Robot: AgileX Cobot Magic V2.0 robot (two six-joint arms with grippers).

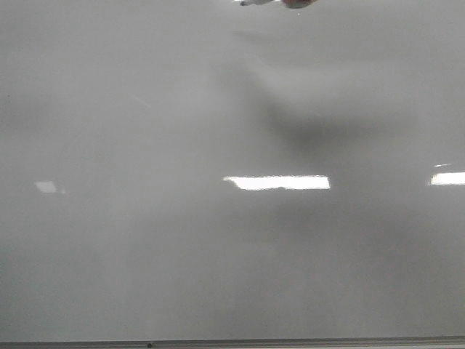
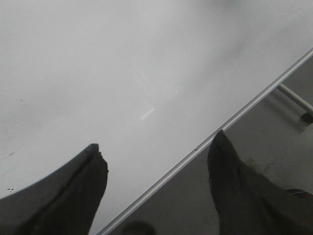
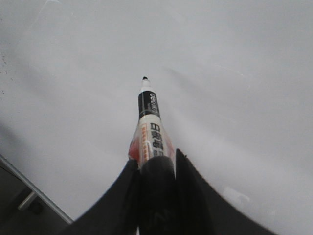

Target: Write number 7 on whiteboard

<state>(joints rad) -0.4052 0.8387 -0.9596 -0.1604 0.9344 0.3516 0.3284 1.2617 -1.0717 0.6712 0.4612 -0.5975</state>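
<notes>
The whiteboard [image 1: 145, 262] is a glossy pale-grey board that fills the front view; its metal edge strip [image 1: 232, 342] runs along the near side. No number 7 or any dark stroke shows on it. My right gripper [image 3: 155, 159] is shut on a marker [image 3: 149, 127] with a white, orange and black body and an uncapped black tip [image 3: 145, 78], held above the board [image 3: 234, 73]. A bit of the marker shows at the top of the front view [image 1: 280, 2]. My left gripper [image 2: 156, 147] is open and empty over the board's edge strip [image 2: 234, 120].
Bright light reflections [image 1: 277, 182] lie on the board, with the arm's soft shadow [image 1: 320, 134] above them. Beyond the edge strip a dark surface [image 2: 274, 132] and a metal bar [image 2: 296, 98] show in the left wrist view.
</notes>
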